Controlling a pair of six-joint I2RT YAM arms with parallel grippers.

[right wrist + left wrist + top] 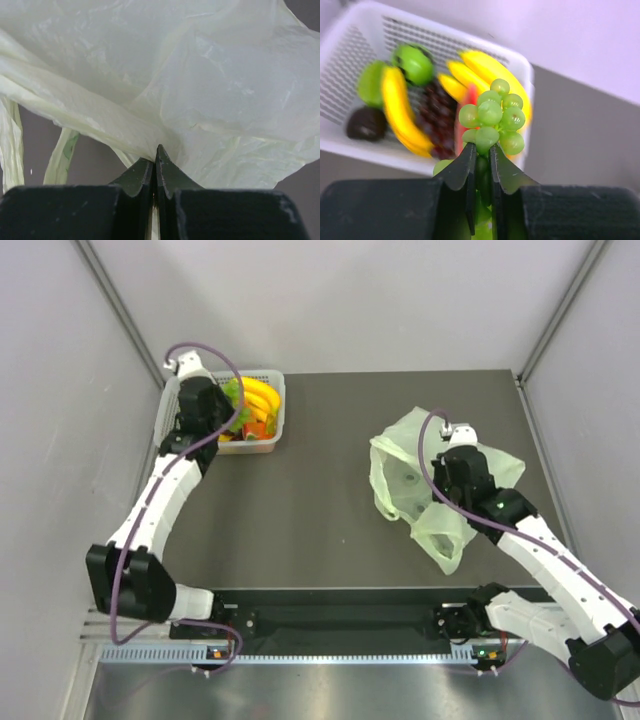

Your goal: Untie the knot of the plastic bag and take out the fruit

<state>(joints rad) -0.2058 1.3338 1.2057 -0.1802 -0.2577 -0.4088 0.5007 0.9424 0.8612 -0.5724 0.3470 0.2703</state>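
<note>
The dark tabletop (330, 490) filled the middle of the top view. On its right side lay the plastic bag (405, 475), pale green, crumpled and slack, partly under the right arm. Seen from the right wrist, the bag (200, 75) covered nearly the whole frame, and the right gripper (156, 152) had its jaws pressed together on a fold of the thin film at the bottom centre, with two loose strips of the bag hanging at the lower left. At the upper left of the top view the white lattice basket (281, 415) sat on the tabletop by the side wall, well apart from the bag, and the left arm reached over it. The left wrist view showed the basket (350, 75) holding yellow bananas (485, 70), a dark purple grape bunch (432, 120), a round green apple (414, 64) and a red wedge (470, 97). The left gripper (481, 150) had its jaws clamped on the middle of a green grape bunch (492, 120), held in front of the basket's near right corner.
</note>
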